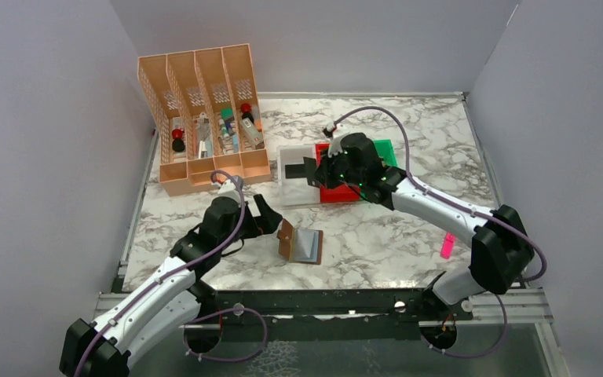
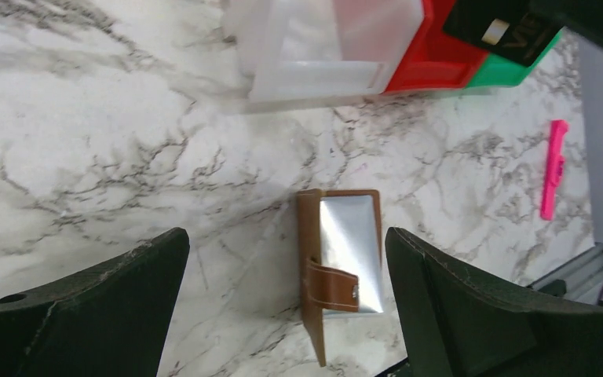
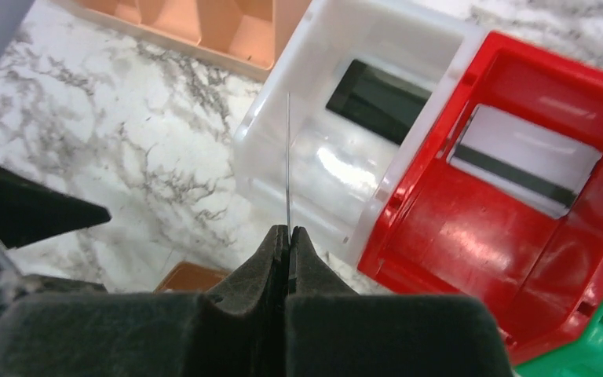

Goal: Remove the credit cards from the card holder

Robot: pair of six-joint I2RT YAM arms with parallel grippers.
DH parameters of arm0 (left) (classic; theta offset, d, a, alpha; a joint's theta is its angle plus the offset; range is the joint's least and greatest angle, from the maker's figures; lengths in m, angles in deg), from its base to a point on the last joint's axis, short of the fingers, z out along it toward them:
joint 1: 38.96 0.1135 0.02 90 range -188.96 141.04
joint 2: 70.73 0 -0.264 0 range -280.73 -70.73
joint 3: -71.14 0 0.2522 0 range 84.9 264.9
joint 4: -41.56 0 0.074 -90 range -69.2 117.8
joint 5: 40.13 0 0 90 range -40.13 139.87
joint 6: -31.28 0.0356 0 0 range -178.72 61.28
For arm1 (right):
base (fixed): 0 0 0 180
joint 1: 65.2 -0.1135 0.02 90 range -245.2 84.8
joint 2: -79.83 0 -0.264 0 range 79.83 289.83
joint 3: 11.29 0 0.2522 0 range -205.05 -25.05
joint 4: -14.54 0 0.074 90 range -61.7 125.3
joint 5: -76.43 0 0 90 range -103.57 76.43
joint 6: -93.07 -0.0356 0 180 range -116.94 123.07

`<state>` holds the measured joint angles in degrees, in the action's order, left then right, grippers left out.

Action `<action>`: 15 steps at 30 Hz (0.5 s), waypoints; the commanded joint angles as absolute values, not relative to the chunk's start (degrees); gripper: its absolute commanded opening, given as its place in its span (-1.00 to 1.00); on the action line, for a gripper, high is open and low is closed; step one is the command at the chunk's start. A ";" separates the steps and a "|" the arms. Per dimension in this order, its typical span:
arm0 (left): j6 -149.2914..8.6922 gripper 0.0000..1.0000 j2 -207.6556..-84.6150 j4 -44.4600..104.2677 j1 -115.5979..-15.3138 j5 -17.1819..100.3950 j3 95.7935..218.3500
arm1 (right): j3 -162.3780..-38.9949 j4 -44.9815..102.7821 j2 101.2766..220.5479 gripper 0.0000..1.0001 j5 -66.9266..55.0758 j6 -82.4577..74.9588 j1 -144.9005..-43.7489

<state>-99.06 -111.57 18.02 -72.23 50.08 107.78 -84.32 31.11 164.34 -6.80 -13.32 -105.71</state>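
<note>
- Grip state: the right gripper is clamped on the held card, one of the credit cards. The card stands edge-on and upright between the closed fingers, at the centre of the right wrist view.
- Target: the held card hangs over the near wall of the white bin, which already contains a dark card. The red bin to its right contains a striped card. The white bin is the likely destination.
- Procedure: carry the card fully inside the rim, lower it close to the floor of the bin, and tilt it toward flat before parting the fingers. A card dropped on edge may strike the wall and fall outside.
- Card holder: it lies open on the table, at the lower centre of the left wrist view, silver sleeve upward and strap across it. Whether more cards sit inside cannot be told.
- Left gripper: the jaws stand wide apart and empty above the holder, not touching it. Position it to pin the holder for the next extraction.
</note>
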 commanded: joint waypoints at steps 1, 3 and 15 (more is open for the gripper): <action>-97.90 0.98 -109.99 10.95 -72.09 56.11 108.80 | -92.95 40.16 168.93 -0.98 -19.96 -5.35 -110.21; -98.07 0.98 -109.15 10.08 -72.16 56.90 108.64 | -96.31 42.34 171.38 -0.98 -24.59 -2.81 -112.76; -100.17 0.98 -102.66 5.50 -72.09 60.09 108.71 | -112.96 48.65 188.13 -0.98 -40.26 9.59 -117.28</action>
